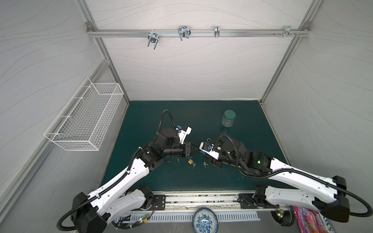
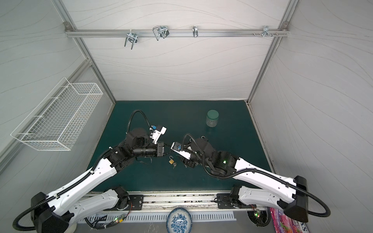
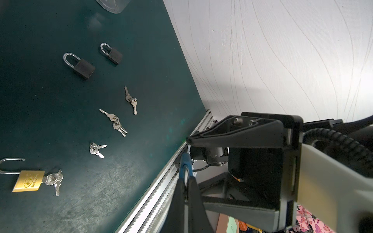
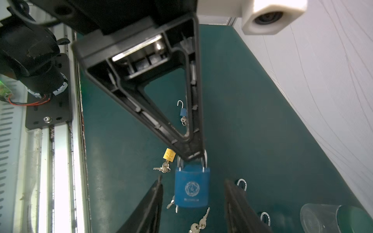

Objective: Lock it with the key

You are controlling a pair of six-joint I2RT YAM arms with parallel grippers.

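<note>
I'm seeing the blue padlock [image 4: 191, 187] dangling, its shackle [image 4: 205, 161] pinched in the clenched left gripper [image 4: 191, 157]. The right gripper [image 4: 193, 180] is straddling it, released, and its underside is hiding from me.

The left arm [image 1: 129, 177] and the right arm [image 1: 290, 177] had white shells, black joints, black ribbed cable hoses [image 3: 335, 138], a white camera mount [image 4: 272, 18] at each wrist, black triangular fingers [image 3: 242, 135], and a green light [image 1: 258, 161] on the right one.
</note>
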